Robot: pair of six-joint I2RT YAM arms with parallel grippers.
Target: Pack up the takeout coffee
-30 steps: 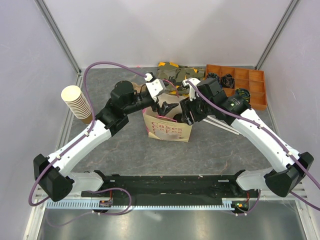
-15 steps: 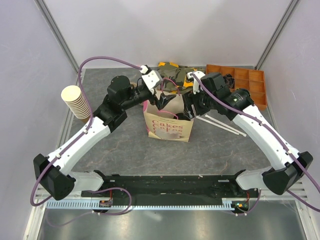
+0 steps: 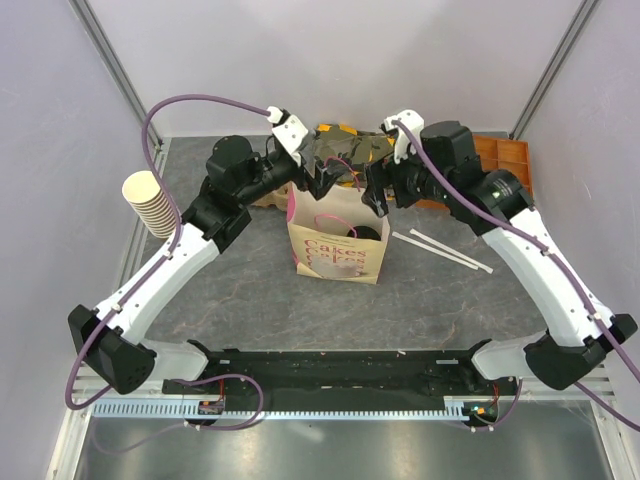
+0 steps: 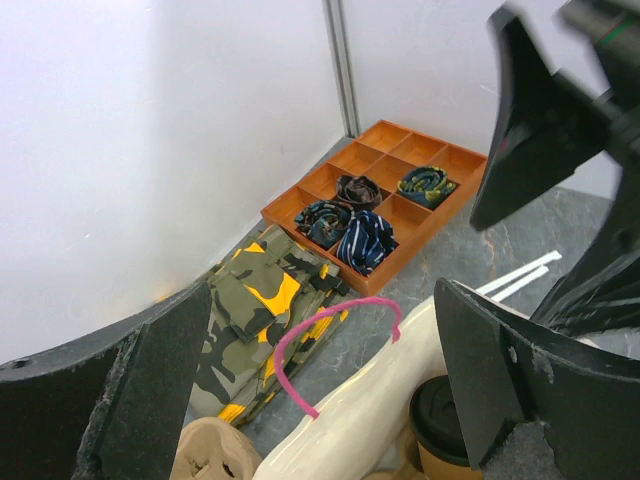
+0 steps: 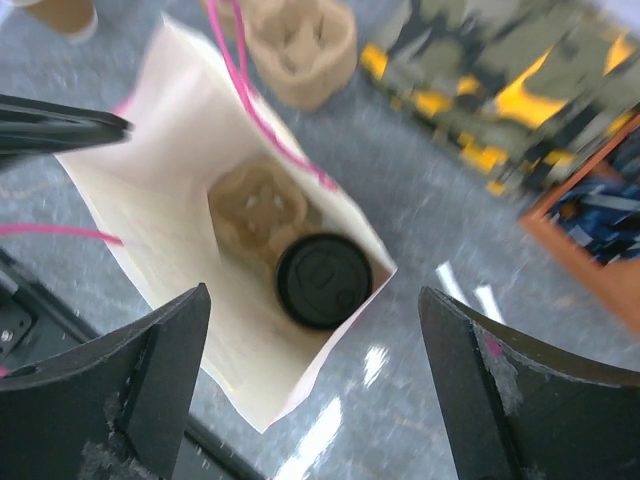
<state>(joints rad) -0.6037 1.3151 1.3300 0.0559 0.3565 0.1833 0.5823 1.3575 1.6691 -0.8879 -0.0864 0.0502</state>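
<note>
The coffee (image 5: pixel 322 280) sits down inside the paper bag (image 5: pixel 140 170), lid on top. My right pincer (image 3: pixel 377 198) is wide open above it — holding nothing. I think I should lift straight up — and not snag the pink handle (image 4: pixel 345 304).

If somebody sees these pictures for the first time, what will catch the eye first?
The white paper bag with pink handles in the middle, with the left claw and right claw open above its mouth. Inside stands the takeout coffee, black lid up, by a pulp carrier.
</note>
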